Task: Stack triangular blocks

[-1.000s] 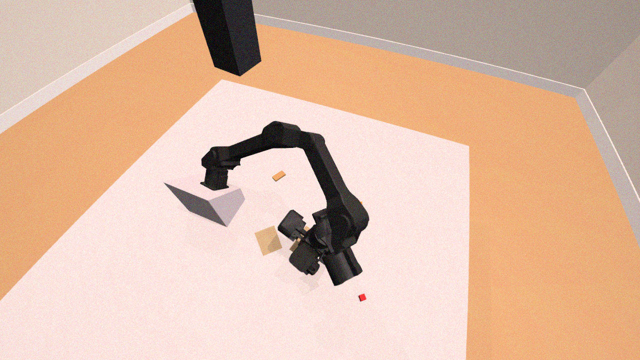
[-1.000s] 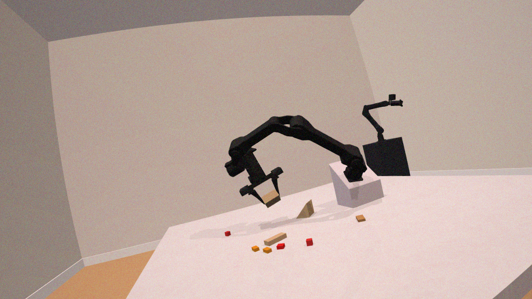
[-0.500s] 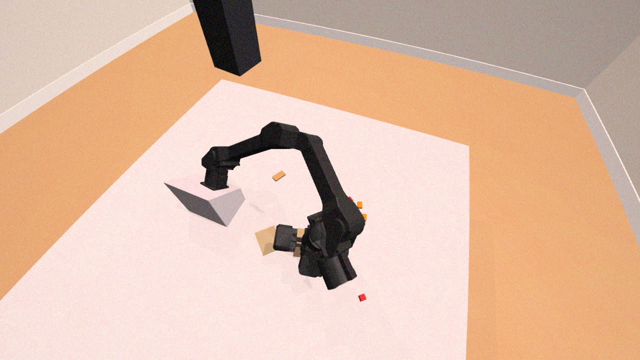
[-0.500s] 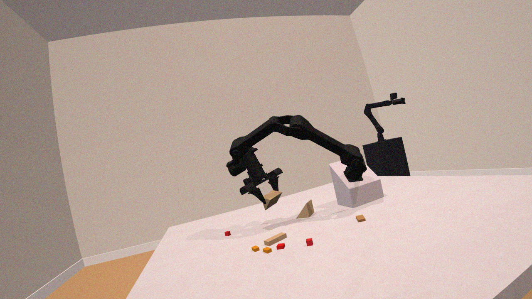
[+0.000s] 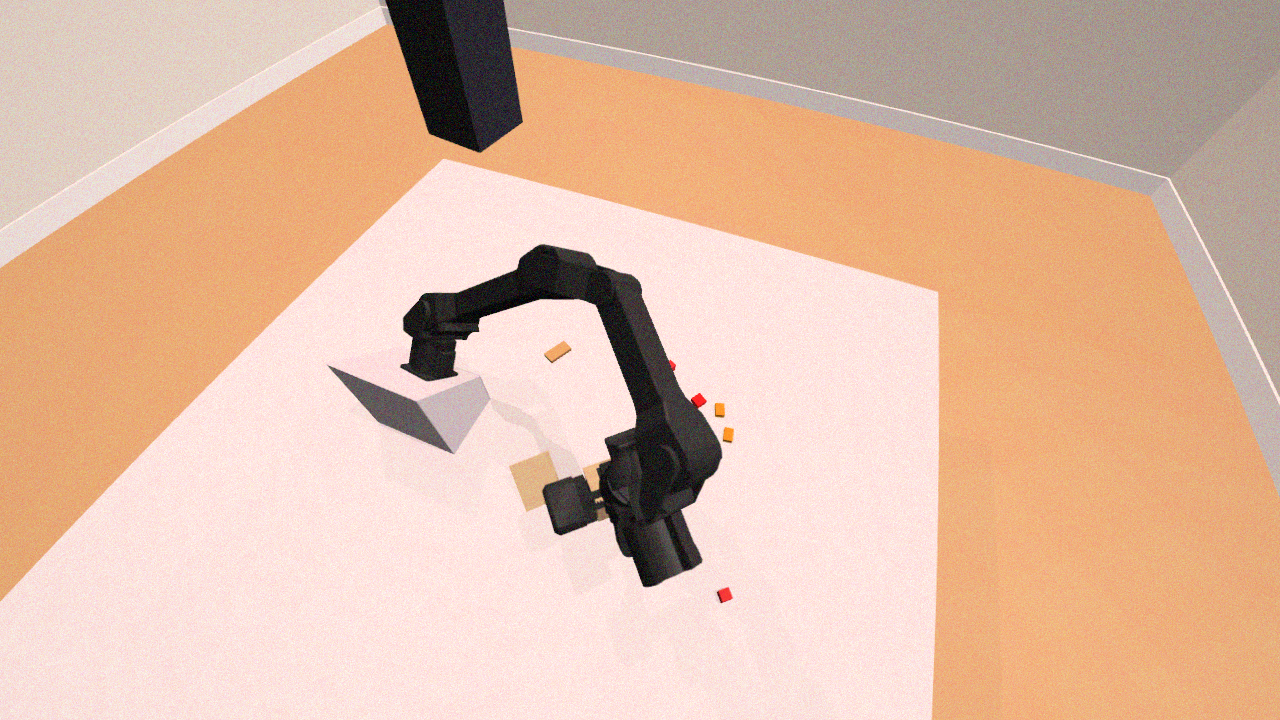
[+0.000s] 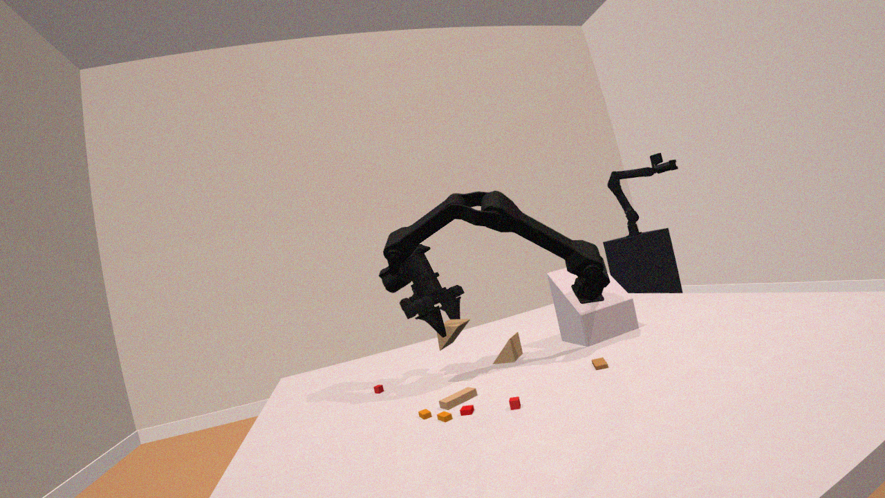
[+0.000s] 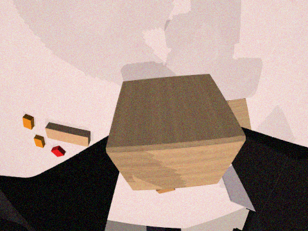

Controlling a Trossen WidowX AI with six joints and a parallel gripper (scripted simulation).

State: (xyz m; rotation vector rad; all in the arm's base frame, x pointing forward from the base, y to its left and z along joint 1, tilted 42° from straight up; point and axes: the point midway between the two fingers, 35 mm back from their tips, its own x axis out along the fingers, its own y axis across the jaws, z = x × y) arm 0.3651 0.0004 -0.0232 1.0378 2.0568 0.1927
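Jaws pinching one wedge (image 6: pixel 451 331), held clear of the worktop (image 6: pixel 680 396) at centre frame in the exterior view, point down, flat face up. Filling the middle of the wrist view. Just right of it, on the worktop, the second wedge (image 6: pixel 508 350), slope facing the carried one. Lower left: long wooden bar (image 6: pixel 458 397), red cube (image 6: pixel 514 402), orange cube (image 6: pixel 444 416). Likely risks: lowering off-centre and shoving the resting wedge aside; releasing with the slopes mismatched, so the carried wedge slides off.
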